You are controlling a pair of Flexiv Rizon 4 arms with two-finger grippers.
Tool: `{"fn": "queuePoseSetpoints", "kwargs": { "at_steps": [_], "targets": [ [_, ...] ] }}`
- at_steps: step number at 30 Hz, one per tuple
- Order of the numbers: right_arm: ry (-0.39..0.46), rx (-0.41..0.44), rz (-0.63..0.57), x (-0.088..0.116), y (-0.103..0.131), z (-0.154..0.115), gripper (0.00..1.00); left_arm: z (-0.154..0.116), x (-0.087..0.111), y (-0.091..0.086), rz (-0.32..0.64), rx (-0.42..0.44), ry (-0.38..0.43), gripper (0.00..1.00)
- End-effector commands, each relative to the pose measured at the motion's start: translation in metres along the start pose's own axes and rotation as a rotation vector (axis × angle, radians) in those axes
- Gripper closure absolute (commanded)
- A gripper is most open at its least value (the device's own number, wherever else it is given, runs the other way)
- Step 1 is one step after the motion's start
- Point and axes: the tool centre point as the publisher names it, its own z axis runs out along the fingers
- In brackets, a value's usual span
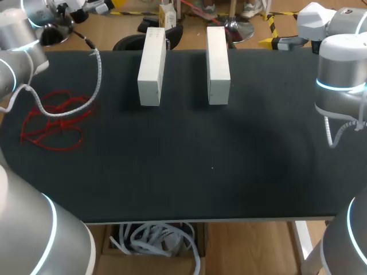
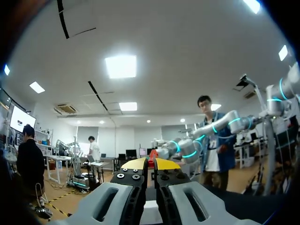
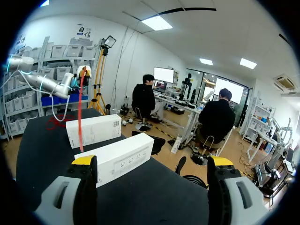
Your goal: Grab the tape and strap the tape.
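While the left gripper (image 2: 151, 163) pinches red tape (image 3: 79, 112) — loops (image 1: 54, 123) at the table's (image 1: 229, 172) nine o'clock — the right gripper (image 3: 152, 161) gapes wide.

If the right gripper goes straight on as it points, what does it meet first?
Likely the nearer long white rectangular box ahead of the open right gripper; depth is unclear.

A: How do the arms look?
B: The left arm (image 1: 17, 40) and right arm (image 1: 341, 69) are silver-grey tubes with light-blue glowing rings; a white coiled cable (image 1: 99, 69) trails along the left one.
A: The grippers?
B: The left gripper (image 2: 151, 164) has 2 pale grey slotted fingers (image 2: 112, 201), black screws, yellow tips. The right gripper (image 3: 152, 161) shows the same grey and yellow.
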Motion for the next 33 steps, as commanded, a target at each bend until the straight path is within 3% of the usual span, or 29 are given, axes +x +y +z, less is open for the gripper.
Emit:
{"fn": "queuePoseSetpoints", "kwargs": {
  "at_steps": [1, 16, 33],
  "targets": [
    [0.001, 0.001, 0.0, 0.0, 0.0, 0.0, 0.0, 0.006, 0.004, -0.004, -0.01, 0.011, 0.075, 1.0],
    [0.001, 0.001, 0.0, 0.0, 0.0, 0.0, 0.0, 0.02, 0.053, -0.032, -0.014, 0.037, -0.038, 1.0],
    [0.001, 0.001, 0.0, 0.0, 0.0, 0.0, 0.0, 0.022, 0.104, -0.032, -0.007, 0.041, -0.184, 1.0]
  ]
}}
